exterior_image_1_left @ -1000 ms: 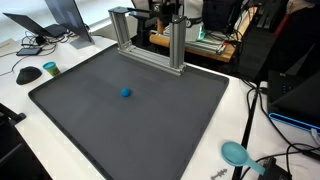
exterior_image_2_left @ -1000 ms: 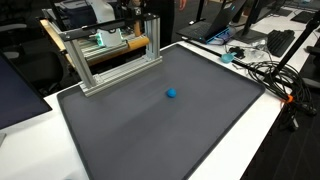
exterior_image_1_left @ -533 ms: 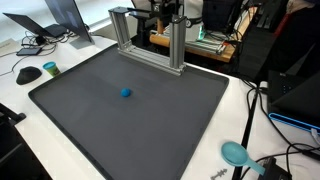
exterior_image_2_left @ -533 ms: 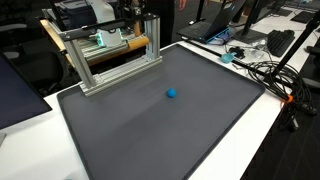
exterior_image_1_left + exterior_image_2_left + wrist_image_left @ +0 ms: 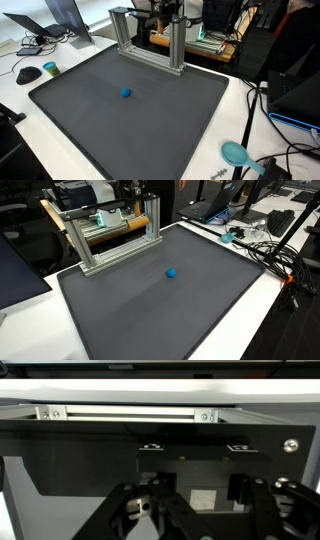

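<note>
Bench (image 5: 238, 112): white top, almost wholly covered by a dark mat (image 5: 150, 135).

Frame (image 5: 150, 42): aluminium, upright along the mat's far edge. It is seen in both exterior views and runs as a silver bar across the top of the wrist view.

Gripper (image 5: 195, 512): the wrist view shows it best. The dark linkages come in from the bottom edge and are spread wide. The jaws are parted with something probably between them, so it likely holds something. It appears to sit at the far edge by the frame. In the exterior views it is partly hidden in the clutter behind the frame.

Dish (image 5: 235, 152): teal, off the mat at one near corner of the bench.

Mouse (image 5: 29, 74): dark, on the bare top at a side edge.

Ball (image 5: 125, 93): small and blue, alone near the middle of the mat, well apart from frame and gripper. It is absent from the wrist view.

Judgement: the hand has just closed on something at the frame. A reach would call for clearing the frame, travelling to mid-mat, and descending with the jaws straddling the ball, which looks likely to roll if nudged.
</note>
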